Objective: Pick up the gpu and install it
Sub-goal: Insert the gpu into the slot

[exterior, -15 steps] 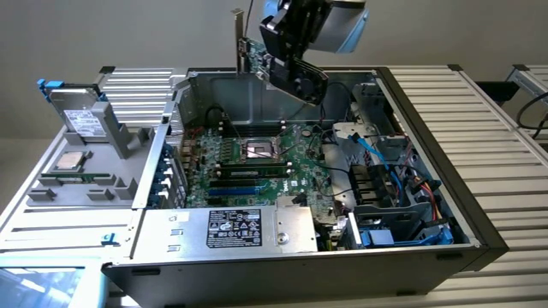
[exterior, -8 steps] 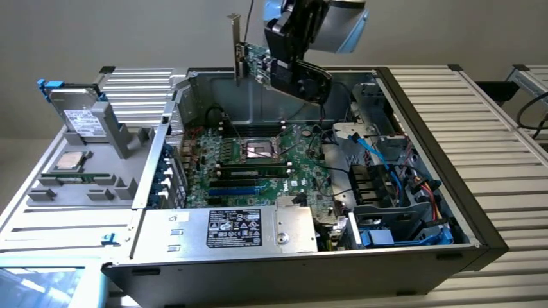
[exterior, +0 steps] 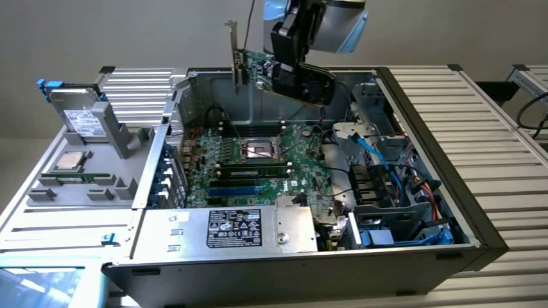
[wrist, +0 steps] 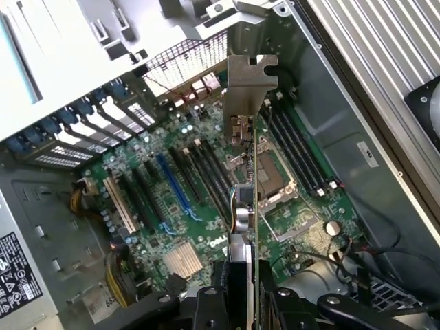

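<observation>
End effector clamped on gpu, card above motherboard, bracket at 9 o'clock in exterior view. Light, stiff, fragile; hold apparently at board edge.

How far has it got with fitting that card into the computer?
Picking up is done: the claw grips the graphics card, hanging in the air over the open case. Left: the card is in no slot of the motherboard yet.
</observation>
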`<move>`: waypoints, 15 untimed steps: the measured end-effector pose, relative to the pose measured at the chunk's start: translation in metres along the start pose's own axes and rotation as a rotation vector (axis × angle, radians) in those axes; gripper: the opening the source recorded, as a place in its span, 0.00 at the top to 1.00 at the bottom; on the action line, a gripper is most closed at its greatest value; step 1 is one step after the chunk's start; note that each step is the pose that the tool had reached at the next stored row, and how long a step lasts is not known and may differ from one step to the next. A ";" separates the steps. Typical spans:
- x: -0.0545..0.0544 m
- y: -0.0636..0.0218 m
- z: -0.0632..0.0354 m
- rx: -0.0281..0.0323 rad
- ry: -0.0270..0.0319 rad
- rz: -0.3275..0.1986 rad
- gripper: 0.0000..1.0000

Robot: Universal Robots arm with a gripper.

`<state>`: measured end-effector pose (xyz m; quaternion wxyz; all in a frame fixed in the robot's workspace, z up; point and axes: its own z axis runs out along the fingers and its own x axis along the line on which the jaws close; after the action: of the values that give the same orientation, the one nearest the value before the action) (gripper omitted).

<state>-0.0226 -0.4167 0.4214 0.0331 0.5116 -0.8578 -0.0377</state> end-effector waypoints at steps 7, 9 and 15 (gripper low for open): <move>0.000 -0.0002 0.0030 0.0111 0.0154 -0.120 0.72; 0.000 -0.0003 0.0035 0.0167 0.0214 -0.150 0.72; 0.000 -0.0004 0.0047 0.0348 0.0433 -0.231 0.72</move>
<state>-0.0226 -0.4167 0.4167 0.0382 0.6081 -0.7928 -0.0153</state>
